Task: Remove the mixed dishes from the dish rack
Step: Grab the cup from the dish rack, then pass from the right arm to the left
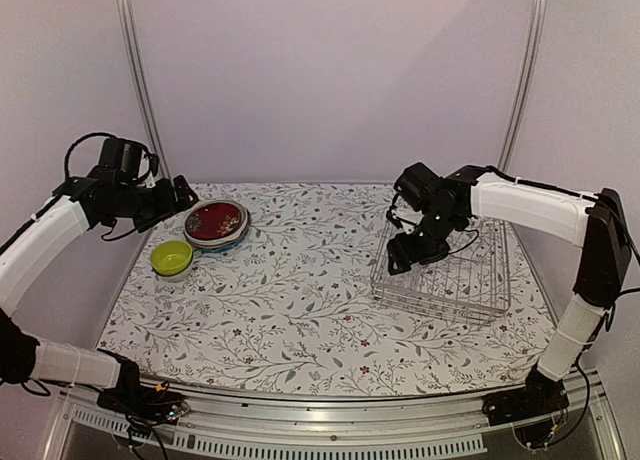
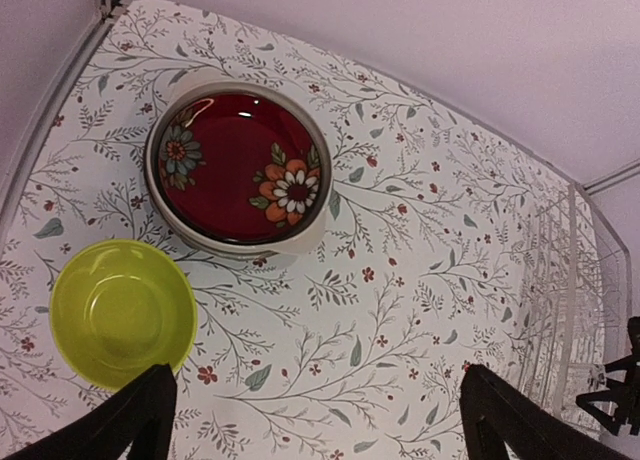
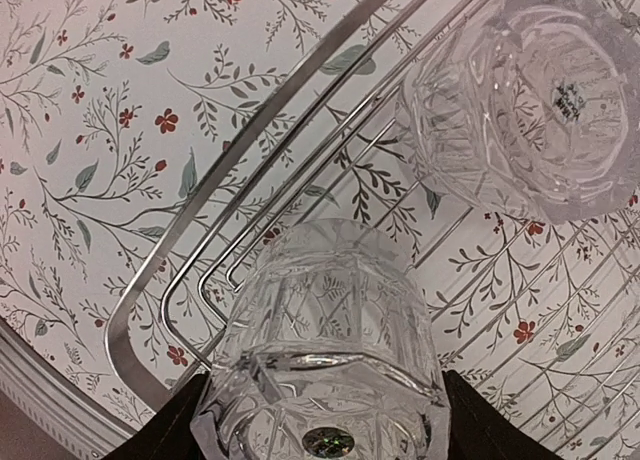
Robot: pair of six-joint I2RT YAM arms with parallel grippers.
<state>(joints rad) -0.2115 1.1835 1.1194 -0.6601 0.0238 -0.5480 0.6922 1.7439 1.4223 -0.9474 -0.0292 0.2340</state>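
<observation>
Right gripper [image 3: 320,425] straddles near glass [image 3: 325,320] at rack [image 3: 200,206] corner, glass centred between fingers; apparently clamped. Second glass [image 3: 530,90] just beyond. Left gripper [image 2: 320,420] wide open, empty, well apart.

Top view: I overlook the whole floral-print table [image 1: 300,310] from behind.
Left wrist: high, downward; shares round red floral plate [image 2: 240,165].
Right wrist: close above a clear faceted drinking glass [image 3: 330,320].

We see soft, even, pinkish light with faint shadows. Glare streaks the red plate [image 2: 240,170]; the glass [image 3: 325,350] at lower centre looks slightly soft.
</observation>
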